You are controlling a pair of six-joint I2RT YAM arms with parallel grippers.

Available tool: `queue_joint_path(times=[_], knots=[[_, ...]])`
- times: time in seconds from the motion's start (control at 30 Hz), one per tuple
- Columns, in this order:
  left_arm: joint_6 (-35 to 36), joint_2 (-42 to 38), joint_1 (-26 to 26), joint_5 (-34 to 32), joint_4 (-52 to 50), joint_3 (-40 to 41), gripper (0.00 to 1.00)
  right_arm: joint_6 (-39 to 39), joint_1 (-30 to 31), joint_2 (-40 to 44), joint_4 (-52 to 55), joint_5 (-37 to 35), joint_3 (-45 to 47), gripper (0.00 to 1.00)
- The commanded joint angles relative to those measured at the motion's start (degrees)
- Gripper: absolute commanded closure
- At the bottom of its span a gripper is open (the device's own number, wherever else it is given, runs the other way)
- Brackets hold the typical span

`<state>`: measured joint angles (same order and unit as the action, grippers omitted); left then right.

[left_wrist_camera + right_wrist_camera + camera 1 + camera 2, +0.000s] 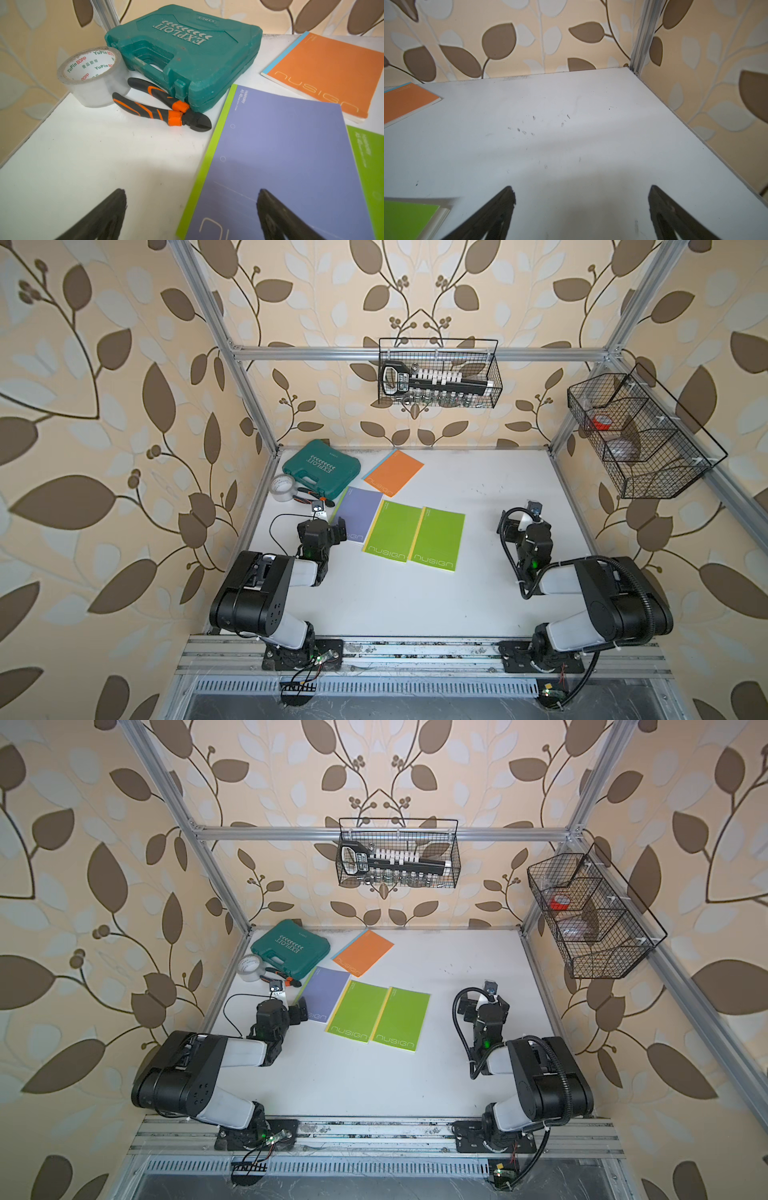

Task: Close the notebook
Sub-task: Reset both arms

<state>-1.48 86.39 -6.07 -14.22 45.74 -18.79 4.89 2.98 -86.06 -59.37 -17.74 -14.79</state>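
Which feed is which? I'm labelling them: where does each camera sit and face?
Both top views: high above the front edge, looking down at the table and back wall; left arm and right arm show whole.
Left wrist: low, facing the toolbox and purple notebook; open left hand shows, tips only.
Right wrist: facing the table's far right corner; open right hand shows, tips only.
Shared: both wrist views catch the orange notebook.

White table [415, 605] holding four notebooks and some tools.
Just ahead of the left gripper [192, 192] lies a purple notebook [357, 514], one finger above its cover, then side cutters [162, 108], a clear tape roll [93, 76] and a teal tool case [187, 54]. An orange notebook [394, 472] lies farther ahead. Two green notebooks [392, 531] lie edge to edge between that gripper and the right gripper [582, 189], nearer the left.
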Motion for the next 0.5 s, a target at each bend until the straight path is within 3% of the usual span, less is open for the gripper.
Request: queue_joint_path(times=[0.0, 0.2, 0.47], knots=[[-1.2, 0.3, 1.8, -3.0, -1.7, -3.3, 0.01, 0.1, -0.2, -0.3, -0.5, 0.7, -0.8, 0.0], [-0.6, -0.7, 0.1, -5.6, -0.2, -1.7, 0.01, -0.1, -0.2, 0.0, -0.9, 0.6, -0.4, 0.0], [-1.5, -0.7, 2.5, -1.1, -1.9, -2.6, 0.01, -0.1, -0.2, 0.1, -0.9, 0.6, -0.4, 0.0]])
